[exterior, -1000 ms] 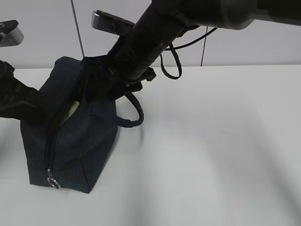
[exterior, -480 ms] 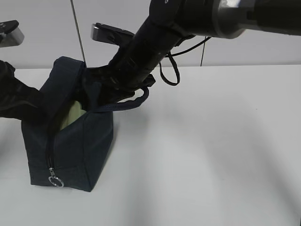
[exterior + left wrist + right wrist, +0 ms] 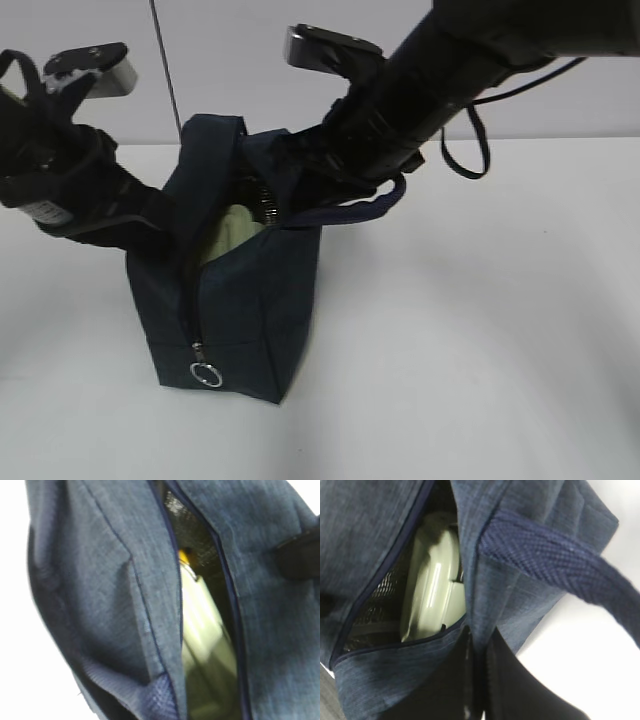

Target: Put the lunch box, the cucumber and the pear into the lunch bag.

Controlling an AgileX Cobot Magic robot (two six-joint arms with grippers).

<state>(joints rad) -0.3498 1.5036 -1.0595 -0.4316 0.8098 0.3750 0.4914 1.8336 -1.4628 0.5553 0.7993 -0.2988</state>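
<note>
1. 2 grippers are seen at the lunch bag point(image 3: 235, 300), centre left; the right gripper point(image 3: 475, 680) is clamped on its fabric edge, while the left gripper's jaw state cannot be told.
2. The lunch box point(image 3: 432, 595) is lodged inside; a yellow sliver point(image 3: 183, 556), possibly the pear, is glimpsed. The cucumber is not seen.
3. Packing is judged nearly finished; release is called for next.

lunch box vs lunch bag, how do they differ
The lunch box is pale green, hard and glossy; the lunch bag is dark navy woven fabric. The box is smaller and sits inside; the bag stands on the table, unzipped. Both appear boxy.
</note>
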